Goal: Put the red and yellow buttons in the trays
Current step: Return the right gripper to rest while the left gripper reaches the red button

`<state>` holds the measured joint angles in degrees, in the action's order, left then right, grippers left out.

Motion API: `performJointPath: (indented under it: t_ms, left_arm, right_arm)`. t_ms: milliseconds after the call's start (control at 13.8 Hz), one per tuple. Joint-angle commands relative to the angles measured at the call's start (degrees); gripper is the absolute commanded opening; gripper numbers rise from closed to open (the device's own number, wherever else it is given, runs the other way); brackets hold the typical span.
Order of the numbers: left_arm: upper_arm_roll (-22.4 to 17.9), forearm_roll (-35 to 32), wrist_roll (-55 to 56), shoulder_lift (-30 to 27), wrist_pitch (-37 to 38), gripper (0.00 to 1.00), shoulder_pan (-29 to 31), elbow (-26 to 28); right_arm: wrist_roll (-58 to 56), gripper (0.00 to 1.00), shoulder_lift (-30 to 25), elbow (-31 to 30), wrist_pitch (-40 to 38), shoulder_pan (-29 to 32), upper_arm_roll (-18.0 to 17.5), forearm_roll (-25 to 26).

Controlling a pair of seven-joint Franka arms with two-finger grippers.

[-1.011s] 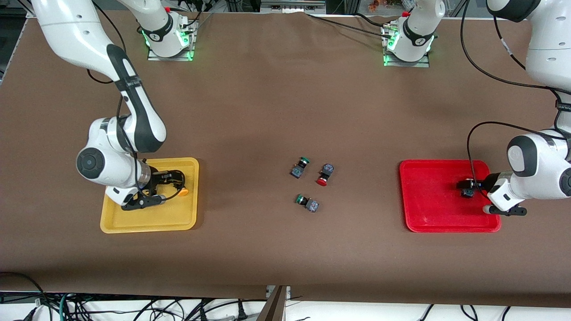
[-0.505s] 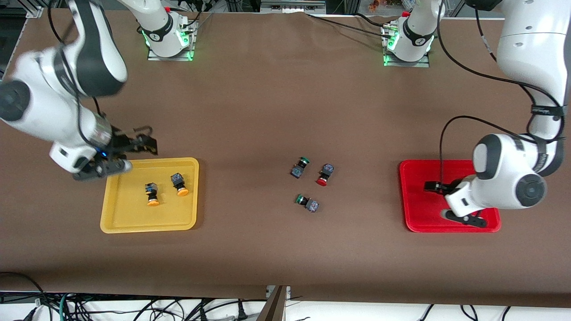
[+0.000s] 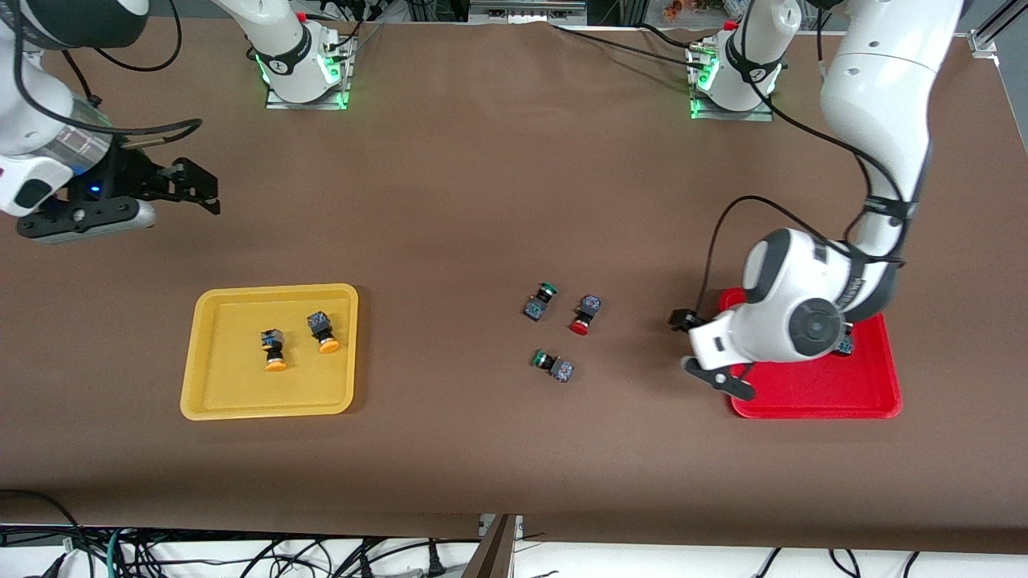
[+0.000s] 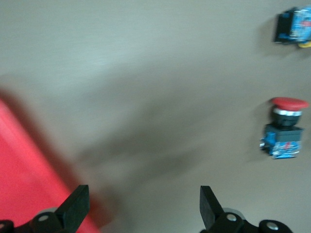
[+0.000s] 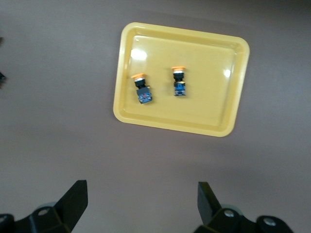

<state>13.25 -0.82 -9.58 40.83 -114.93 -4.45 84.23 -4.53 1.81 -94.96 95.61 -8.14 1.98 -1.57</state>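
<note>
Two yellow buttons (image 3: 297,339) lie in the yellow tray (image 3: 210,401). One red button (image 3: 584,315) lies loose mid-table, on its side, cap toward the front camera, among two green buttons (image 3: 546,329). Red tray (image 3: 811,401) sits toward the left arm's end. Left gripper (image 3: 697,343), jaws wide and empty, hangs over the red tray's edge, nearer to the red button. Right gripper (image 3: 173,186), wide and empty, waits well apart.
</note>
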Motion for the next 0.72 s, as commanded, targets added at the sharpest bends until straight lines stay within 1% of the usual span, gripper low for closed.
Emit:
performJointPath:
  t_ms: [0,72,217,650]
  left_arm:
    - [-0.6,1.3,0.6,1.3,-4.1,1.0,-3.8,1.4]
    - [-0.6,1.3,2.0,1.4,-6.3,1.0,-5.5,2.6]
    - [-0.7,1.3,5.3,1.4,-11.3,1.0,-8.1,5.8]
    - [-0.7,1.3,9.7,1.1,-11.0,1.0,-13.1,6.0]
  right_arm:
    - [-0.6,1.0,2.8,5.0,-4.8,0.8,0.6,0.6]
    - [0.0,1.0,2.9,5.5,-5.2,0.7,0.6,0.7]
    - [0.0,1.0,3.9,6.6,-5.1,0.7,0.6,2.4]
    - [0.8,1.0,4.3,7.2,-4.9,0.4,0.5,2.0]
